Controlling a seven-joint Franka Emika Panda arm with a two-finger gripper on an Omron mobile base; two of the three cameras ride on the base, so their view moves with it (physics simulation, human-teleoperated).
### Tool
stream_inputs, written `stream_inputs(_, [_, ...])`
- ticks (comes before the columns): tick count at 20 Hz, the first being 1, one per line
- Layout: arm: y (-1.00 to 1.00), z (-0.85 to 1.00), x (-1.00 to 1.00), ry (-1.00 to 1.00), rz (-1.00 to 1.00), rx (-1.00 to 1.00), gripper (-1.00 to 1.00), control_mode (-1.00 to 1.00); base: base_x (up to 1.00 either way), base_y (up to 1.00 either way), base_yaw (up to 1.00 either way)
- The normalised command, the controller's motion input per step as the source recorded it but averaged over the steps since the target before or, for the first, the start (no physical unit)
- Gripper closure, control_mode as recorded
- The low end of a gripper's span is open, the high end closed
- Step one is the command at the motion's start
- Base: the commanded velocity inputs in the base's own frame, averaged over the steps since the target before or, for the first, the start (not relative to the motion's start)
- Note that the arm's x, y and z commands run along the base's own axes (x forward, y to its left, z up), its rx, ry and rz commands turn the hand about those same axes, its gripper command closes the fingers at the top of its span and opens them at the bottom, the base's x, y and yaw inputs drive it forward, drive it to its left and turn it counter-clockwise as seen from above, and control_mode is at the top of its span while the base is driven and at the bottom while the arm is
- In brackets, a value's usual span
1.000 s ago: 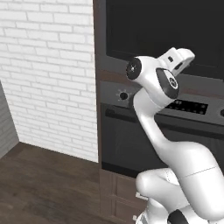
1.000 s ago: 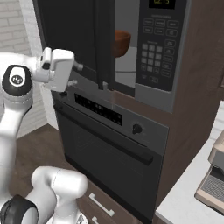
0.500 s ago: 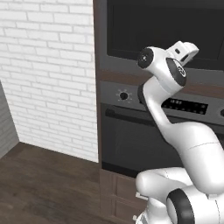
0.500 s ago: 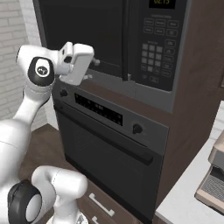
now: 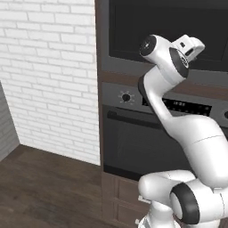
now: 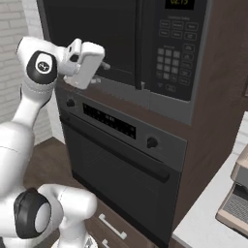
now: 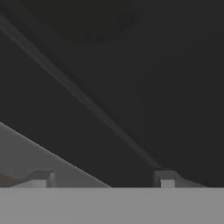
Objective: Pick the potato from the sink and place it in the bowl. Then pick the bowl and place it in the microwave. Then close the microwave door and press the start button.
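The microwave (image 6: 193, 29) is built into the dark cabinet above the oven. Its door (image 6: 92, 34) lies flush with the front, black and glossy, also seen as a dark panel (image 5: 156, 31) from the left base. My gripper (image 6: 102, 71) is at the door's lower edge, close against it. In the hand view the gripper (image 7: 102, 178) is open, fingertips (image 7: 39, 178) wide apart with nothing between them, facing the dark door window (image 7: 131, 65). The bowl and potato are hidden behind the door. The sink is out of view.
The keypad (image 6: 169, 63) is right of the door. Below is the oven (image 6: 121, 164) with knob (image 6: 152, 142), display and bar handle. A white brick wall (image 5: 49, 80) stands to the left, and a coffee machine (image 6: 237, 198) on a counter to the right.
The microwave door has swung from open, with the bowl showing inside, to shut. My hand has followed it in toward the microwave front.
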Motion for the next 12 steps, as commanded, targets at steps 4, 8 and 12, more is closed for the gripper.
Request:
stream_inputs(4, [-0.03,0.00,-0.92,-0.24,0.05,0.01,-1.00,-1.00,0.00,0.00,0.00])
stream_inputs(8, [0.00,0.00,-1.00,-0.23,0.00,0.08,-1.00,-1.00,0.00,0.00,0.00])
stream_inputs(12, [0.00,0.03,-0.96,-0.09,0.00,0.17,-1.00,-1.00,0.00,0.00,0.00])
